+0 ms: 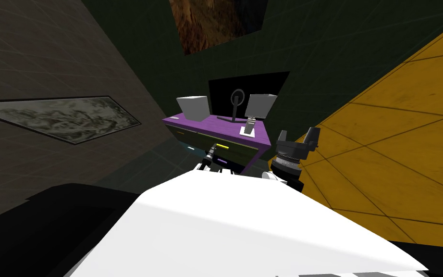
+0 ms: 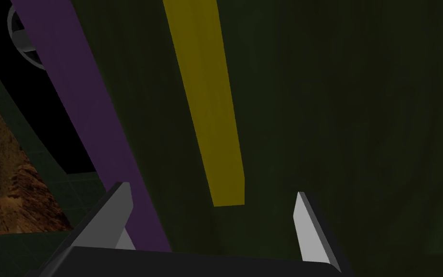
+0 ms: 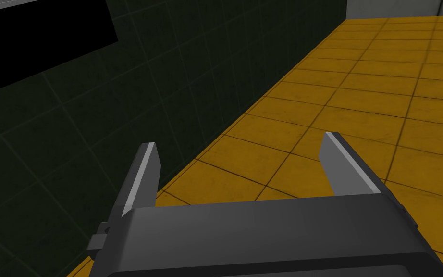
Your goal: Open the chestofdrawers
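Chest of drawers point(image 1: 201, 141), purple top and dark green front, stands at 12 o'clock. Left gripper point(image 2: 212, 192), fingers apart, points at its yellow handle point(image 2: 206, 96); contact cannot be told. Right gripper point(image 3: 239, 139), fingers apart, hangs at 2 o'clock above the orange floor point(image 3: 384, 72).

A home room: framed pictures point(image 1: 62, 118) on dark tiled walls point(image 1: 336, 57), yellow tiled floor point(image 1: 408, 120), purple-topped chest of drawers point(image 1: 201, 127).

- No legible text, label, brand, number or sign found in any view.
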`<state>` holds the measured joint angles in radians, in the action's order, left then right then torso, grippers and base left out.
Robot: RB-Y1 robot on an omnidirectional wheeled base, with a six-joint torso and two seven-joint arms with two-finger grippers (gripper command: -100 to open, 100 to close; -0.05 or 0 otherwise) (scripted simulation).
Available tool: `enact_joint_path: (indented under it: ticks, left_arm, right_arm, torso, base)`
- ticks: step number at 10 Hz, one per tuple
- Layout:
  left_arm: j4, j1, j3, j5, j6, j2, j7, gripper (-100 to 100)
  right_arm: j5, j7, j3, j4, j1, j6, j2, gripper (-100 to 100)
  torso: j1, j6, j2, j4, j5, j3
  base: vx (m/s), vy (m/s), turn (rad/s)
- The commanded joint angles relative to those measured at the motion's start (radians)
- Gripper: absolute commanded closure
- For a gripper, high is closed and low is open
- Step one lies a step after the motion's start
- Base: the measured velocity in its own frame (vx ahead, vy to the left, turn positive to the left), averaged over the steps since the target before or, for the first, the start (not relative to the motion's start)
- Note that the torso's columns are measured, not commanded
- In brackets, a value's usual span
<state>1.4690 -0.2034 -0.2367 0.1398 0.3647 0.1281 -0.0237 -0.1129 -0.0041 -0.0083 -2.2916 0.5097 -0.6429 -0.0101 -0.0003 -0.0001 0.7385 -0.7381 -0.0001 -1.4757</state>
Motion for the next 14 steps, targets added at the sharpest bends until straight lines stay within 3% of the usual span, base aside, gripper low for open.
enact_joint_path:
  ticks: [1,3,4,9,10,14]
  left_arm:
    - [-0.049,0.022,-0.009,0.008,-0.013,-0.002,0.007,-100]
    - [-0.047,0.023,-0.005,0.005,-0.008,-0.002,0.005,-100]
    - [-0.047,0.023,-0.005,0.005,-0.008,-0.002,0.005,100]
    - [-0.007,-0.001,-0.019,0.008,-0.020,0.011,-0.003,100]
    - [0.003,0.011,-0.018,0.007,-0.050,0.011,-0.005,-100]
    - [0.019,0.039,-0.015,0.006,-0.109,0.009,-0.010,-100]
  right_arm:
    - [0.000,0.000,0.000,0.000,0.000,0.000,0.000,0]
    - [0.000,0.000,0.000,0.000,0.000,0.000,0.000,0]
    - [0.000,0.000,0.000,0.000,0.000,0.000,0.000,0]
    - [0.000,0.000,0.000,0.000,-0.001,0.000,0.000,0]
    - [0.000,0.000,0.000,0.000,0.000,0.000,0.000,0]
    - [0.000,0.000,0.000,0.000,0.000,0.000,0.000,0]
  torso:
    - [0.000,0.000,0.000,0.000,0.000,0.000]
    - [0.000,0.000,0.001,0.000,0.000,0.000]
    - [0.000,0.000,0.001,0.000,0.000,0.001]
    - [0.001,0.000,0.001,0.000,0.000,0.001]
    - [-0.001,0.000,-0.006,0.001,0.000,-0.004]
    - [-0.001,0.000,-0.002,0.001,0.000,-0.001]
  base:
    - [0.040,0.011,-0.050]
    - [0.009,0.002,-0.006]
    - [0.000,0.000,0.000]
    - [-0.153,0.047,0.021]
    - [0.039,-0.006,-0.038]
    - [0.143,-0.043,-0.027]
